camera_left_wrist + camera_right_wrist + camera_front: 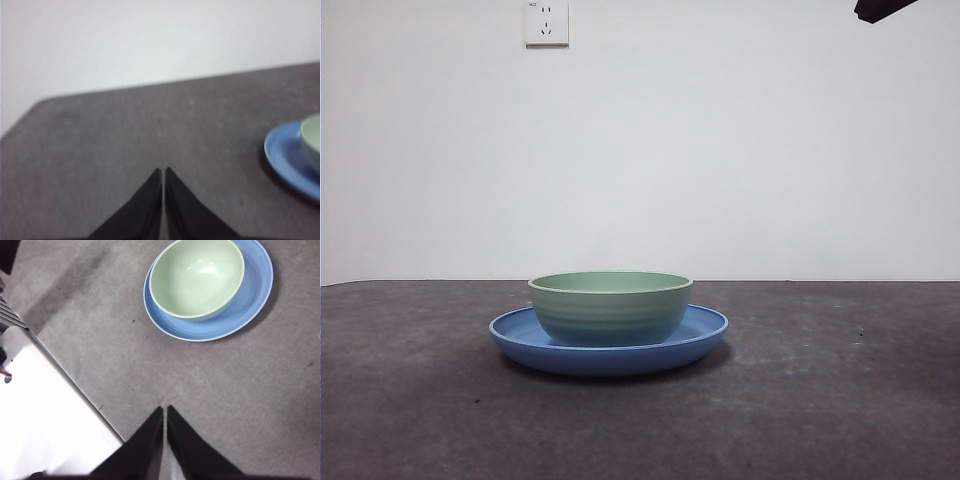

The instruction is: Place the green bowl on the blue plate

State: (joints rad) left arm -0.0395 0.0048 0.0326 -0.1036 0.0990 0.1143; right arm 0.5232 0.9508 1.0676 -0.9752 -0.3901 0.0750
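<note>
The pale mint-green, faintly ridged glossy round bowl (610, 305) sat upright on the wide, shallow, glossy blue round plate (520, 335), slightly off-centre. The left gripper (163, 171) and right gripper (165, 410), jaws pressed together and empty, hung apart from the plate.

Pale mint-green glossy round bowl (610, 308): faint horizontal ridges on side, lighter cream rim; wide glossy medium-blue round plate (702, 335): paler rim edge; dark grey mottled tabletop (840, 400); plain white wall (720, 150); white wall socket (546, 22); black tapered gripper jaws.
</note>
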